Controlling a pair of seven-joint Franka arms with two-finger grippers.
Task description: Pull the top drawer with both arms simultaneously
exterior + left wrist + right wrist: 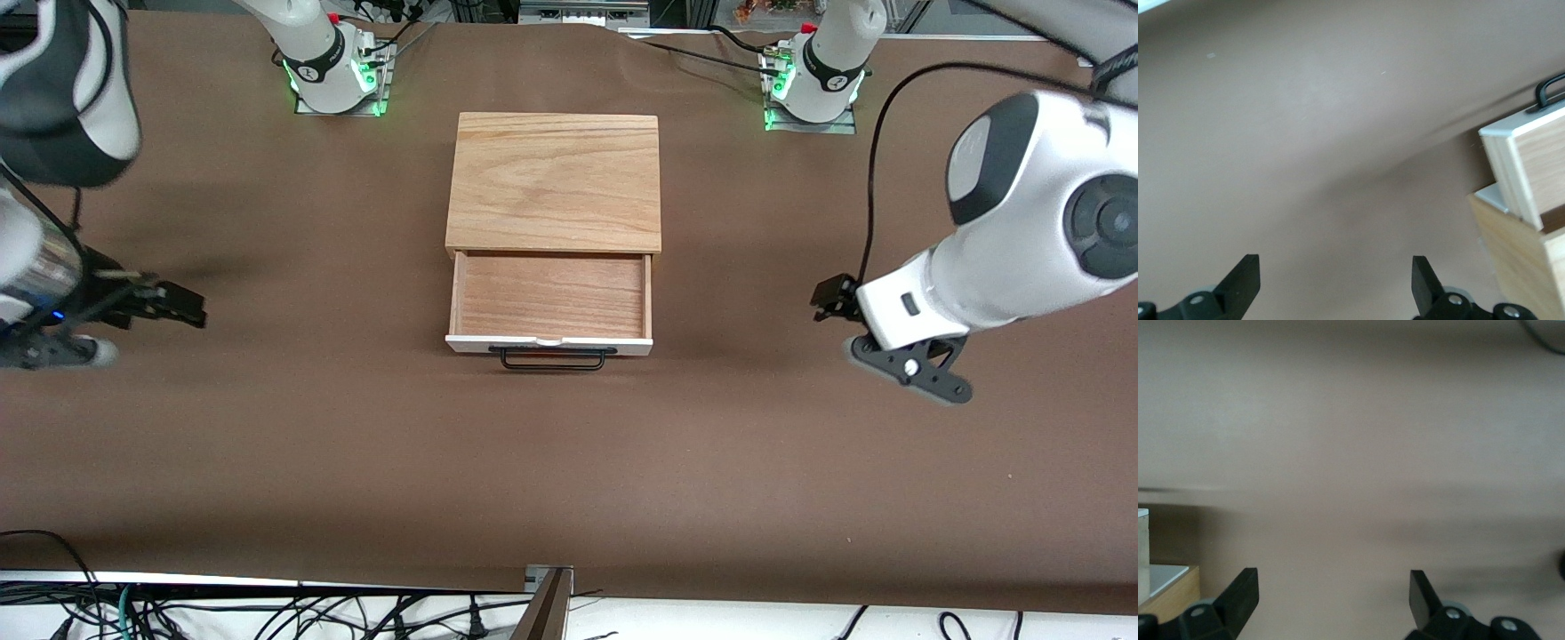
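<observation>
The black wire bar handle [551, 357] is sitting nearest the front camera, sticking out from the white front panel [548, 344] of the top drawer [551, 296], and that drawer is standing pulled well out of the cabinet, its light-wood floor lying bare and in full view. Nothing is touching the handle. Over toward the left arm's end of the brown counter [569, 462], the left gripper [831, 300] is hanging above bare cloth, well apart from the drawer; its wrist view is showing the jaws spread wide with only counter between the fingertips [1245, 279], gripping nothing, while the drawer's corner [1521, 167] is showing at the edge of that picture. Toward the right arm's end, the right gripper [182, 307] is likewise hovering above open counter, well clear of the cabinet, and its wrist view is giving the same story: jaws wide apart, fingertips [1243, 592] framing plain brown cloth, holding nothing. Farther from the camera, the cabinet's flat light-wood top slab [554, 182] is covering the rest of the drawer, and along the top of the front view the two arm bases are glowing green, the left arm's base [813, 84] and the right arm's base [333, 76].
</observation>
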